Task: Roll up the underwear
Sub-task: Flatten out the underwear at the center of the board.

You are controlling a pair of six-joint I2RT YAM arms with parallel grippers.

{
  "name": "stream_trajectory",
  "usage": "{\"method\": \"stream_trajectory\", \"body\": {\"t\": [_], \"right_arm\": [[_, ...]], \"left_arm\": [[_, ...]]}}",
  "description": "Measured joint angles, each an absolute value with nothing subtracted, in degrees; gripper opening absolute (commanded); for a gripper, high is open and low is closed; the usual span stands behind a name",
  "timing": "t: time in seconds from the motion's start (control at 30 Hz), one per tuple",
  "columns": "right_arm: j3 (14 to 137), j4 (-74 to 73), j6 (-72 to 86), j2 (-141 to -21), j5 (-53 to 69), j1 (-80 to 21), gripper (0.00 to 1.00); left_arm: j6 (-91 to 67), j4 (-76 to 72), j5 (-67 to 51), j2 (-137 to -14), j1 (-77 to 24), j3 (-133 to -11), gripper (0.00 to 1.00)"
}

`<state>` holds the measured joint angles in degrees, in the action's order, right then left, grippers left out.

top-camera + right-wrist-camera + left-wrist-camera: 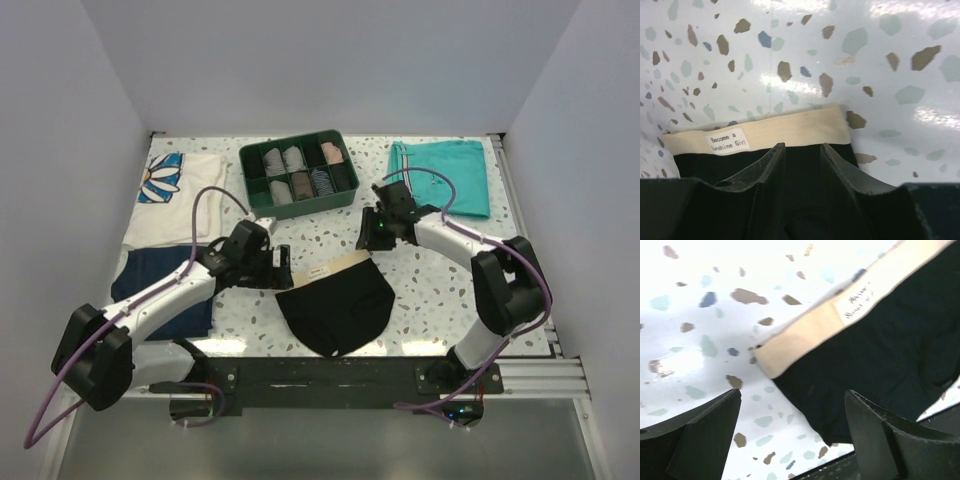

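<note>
Over the left end of the beige waistband (810,330), left gripper (792,395) hangs wide open, nothing in it. Right gripper (802,147) sits over the right end, fingers nearly together with a slim gap, no cloth caught. Underwear (335,305) lies flat on the speckled table (430,300), front centre, waistband on the far side. Green tray (300,207) of small rolls behind; teal shorts (450,175) far right, navy garment (150,272) left.

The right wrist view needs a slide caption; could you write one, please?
Right gripper, narrowly open, poised over the black underwear below its beige waistband.
</note>
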<state>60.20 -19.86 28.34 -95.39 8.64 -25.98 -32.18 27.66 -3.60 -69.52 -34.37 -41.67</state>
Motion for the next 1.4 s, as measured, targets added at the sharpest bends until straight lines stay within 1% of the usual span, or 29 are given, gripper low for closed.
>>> {"method": "stream_trajectory", "body": {"t": [0.1,0.2,0.37,0.57,0.67,0.83,0.9,1.07,1.17,1.23,1.27,1.4], "right_arm": [[60.2,-19.9,27.2,-95.4,9.9,-23.2,0.39],[60.4,-19.9,26.1,-96.1,11.6,-20.8,0.39],[62.0,-19.9,24.3,-99.4,14.7,-18.6,0.39],[64.8,-20.3,22.7,-103.7,17.7,-17.9,0.39],[65.3,-20.6,22.0,-104.7,18.2,-17.9,0.39],[65.6,-21.0,21.1,-106.0,19.0,-17.8,0.38],[65.7,-21.4,20.7,-106.3,19.0,-17.8,0.38],[67.0,-22.2,19.9,-107.8,19.8,-17.6,0.38],[67.4,-22.3,19.6,-108.2,20.5,-17.5,0.38],[67.5,-22.2,19.4,-108.5,20.8,-17.5,0.36],[67.6,-22.3,19.4,-108.5,20.9,-17.5,0.36],[67.6,-21.9,19.1,-109.0,22.3,-17.3,0.31]], "left_arm": [[-32.2,26.5,-3.7,-69.8,-31.2,-40.2,0.8],[-32.1,24.6,-4.6,-70.7,-29.1,-38.1,0.76],[-32.1,21.8,-7.6,-71.4,-27.0,-35.3,0.75],[-32.5,18.2,-10.2,-71.5,-25.6,-32.7,0.67],[-33.2,15.9,-11.3,-72.1,-25.2,-31.3,0.65],[-34.2,11.7,-12.4,-72.9,-24.6,-30.1,0.59],[-34.7,10.3,-12.8,-73.0,-24.4,-29.6,0.54],[-35.4,8.4,-13.3,-73.3,-24.1,-28.8,0.48],[-35.7,7.7,-13.5,-73.4,-24.0,-28.3,0.43],[-36.0,7.6,-13.6,-73.5,-24.0,-28.2,0.37],[-36.0,7.5,-13.7,-73.6,-24.0,-28.2,0.32],[-36.4,7.2,-14.2,-74.6,-24.0,-28.2,0.25]]}}
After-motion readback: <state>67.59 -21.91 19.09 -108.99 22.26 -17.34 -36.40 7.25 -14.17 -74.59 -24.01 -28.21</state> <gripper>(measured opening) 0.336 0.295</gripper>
